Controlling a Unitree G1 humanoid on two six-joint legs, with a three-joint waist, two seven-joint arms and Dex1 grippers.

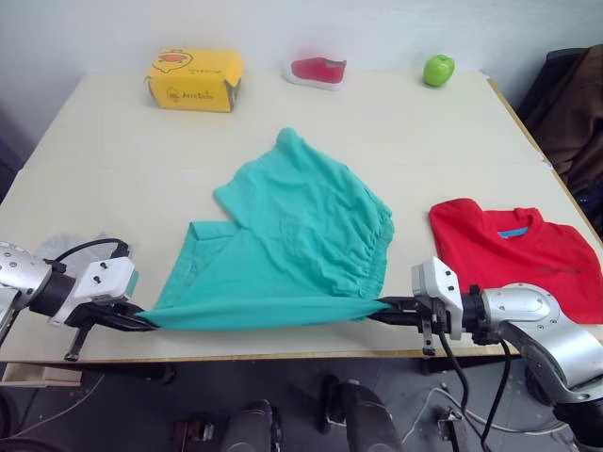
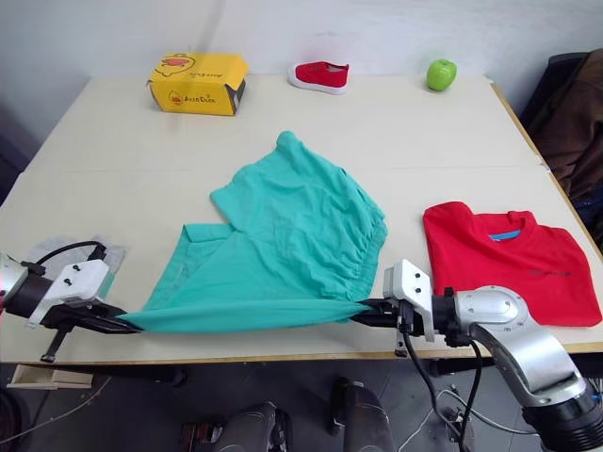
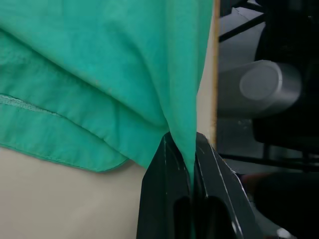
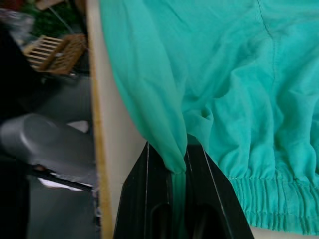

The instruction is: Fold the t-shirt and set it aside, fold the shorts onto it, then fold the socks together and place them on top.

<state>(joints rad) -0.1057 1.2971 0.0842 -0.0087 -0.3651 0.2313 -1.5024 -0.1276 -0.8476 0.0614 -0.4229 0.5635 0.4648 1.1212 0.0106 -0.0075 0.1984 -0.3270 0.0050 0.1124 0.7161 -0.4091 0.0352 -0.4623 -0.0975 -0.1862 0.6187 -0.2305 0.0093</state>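
From the head views, the shorts [image 1: 292, 240] are being stretched along the tabletop's [image 1: 113, 160] near edge, pinched by the left gripper [image 1: 141, 322] and right gripper [image 1: 382, 309]. The folded t-shirt [image 1: 518, 250] is lying at the right edge; a yellow box [image 1: 195, 79], shoe [image 1: 316, 71] and apple [image 1: 438, 69] are lining the far edge. In each wrist view, teal cloth is being clamped between pressed-together fingers [image 3: 164, 199].

Shorts [image 1: 292, 235]: teal-green, wrinkled, spread mid-table, near edge pulled taut along the table's front | T-shirt [image 1: 518, 250]: bright red, folded flat, blue collar label showing, right of the shorts, apart | Socks [image 2: 71, 250]: light grey, near left front edge.
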